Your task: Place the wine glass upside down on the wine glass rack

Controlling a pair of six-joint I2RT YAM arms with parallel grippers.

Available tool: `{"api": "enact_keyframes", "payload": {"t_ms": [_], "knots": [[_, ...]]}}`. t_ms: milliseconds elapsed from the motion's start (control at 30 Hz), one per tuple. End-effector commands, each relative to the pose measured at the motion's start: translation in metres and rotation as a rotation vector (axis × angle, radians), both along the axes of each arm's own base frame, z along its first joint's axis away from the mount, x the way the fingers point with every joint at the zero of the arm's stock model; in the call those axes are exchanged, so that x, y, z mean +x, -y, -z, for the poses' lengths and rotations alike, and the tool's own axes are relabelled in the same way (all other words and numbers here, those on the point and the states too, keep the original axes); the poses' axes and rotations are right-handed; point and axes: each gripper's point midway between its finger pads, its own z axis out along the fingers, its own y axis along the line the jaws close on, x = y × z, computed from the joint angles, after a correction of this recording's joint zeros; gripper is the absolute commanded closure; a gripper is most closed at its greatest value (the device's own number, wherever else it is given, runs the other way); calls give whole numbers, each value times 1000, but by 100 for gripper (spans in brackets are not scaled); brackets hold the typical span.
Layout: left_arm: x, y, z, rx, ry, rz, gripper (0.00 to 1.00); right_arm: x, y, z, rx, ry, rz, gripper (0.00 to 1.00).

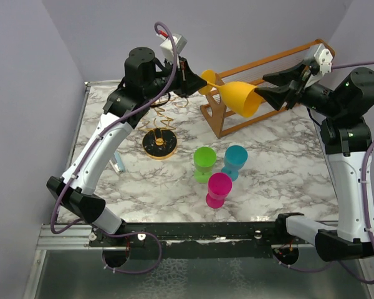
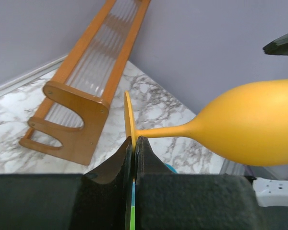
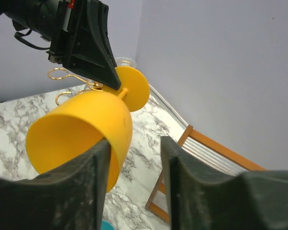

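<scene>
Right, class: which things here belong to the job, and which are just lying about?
Job: glass, gold rack, left gripper pinching the glass foot, right gripper open at the bowl.
Lying about: wooden rack, green cup, blue cup, pink cup.

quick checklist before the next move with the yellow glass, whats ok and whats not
1. Left gripper shut on the foot of the yellow plastic wine glass: ok.
2. Right gripper open, not clamping the bowl: ok.
3. Glass turned upside down: not ok, it lies sideways in the air.
4. Ring arms of the small gold wire rack free: cannot tell, the left arm covers part of them.
5. Green plastic cup, blue plastic cup and pink plastic cup standing apart from the rack: ok.
</scene>
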Motion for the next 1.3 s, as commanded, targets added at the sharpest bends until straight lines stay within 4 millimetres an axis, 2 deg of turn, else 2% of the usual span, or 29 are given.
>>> {"api": "enact_keyframes", "payload": {"t_ms": [0,233,367,467,533,667,767,867,1100,1267], "knots": [[-1,-30,-27,61,149,-121,100,-8,2,0,-29,24,3,47],[10,-78,-50,189,320,-307,100,-13,12,6,-120,65,63,18],[13,-102,-64,264,409,-405,100,-7,21,22,-187,67,113,12],[19,-119,-75,307,464,-493,100,-2,23,48,-239,53,112,12],[22,-127,-82,336,494,-535,100,0,23,72,-286,42,86,12],[34,-142,-92,391,557,-628,100,-7,17,124,-350,5,-10,11],[45,-152,-96,448,598,-697,100,-17,12,152,-349,-40,-63,11],[58,-157,-94,502,628,-742,100,-27,6,174,-331,-84,-126,11],[79,-144,-89,583,702,-722,100,-38,-2,191,-271,-119,-184,11],[91,-129,-77,686,761,-674,100,-43,-3,202,-263,-142,-191,11]]}}
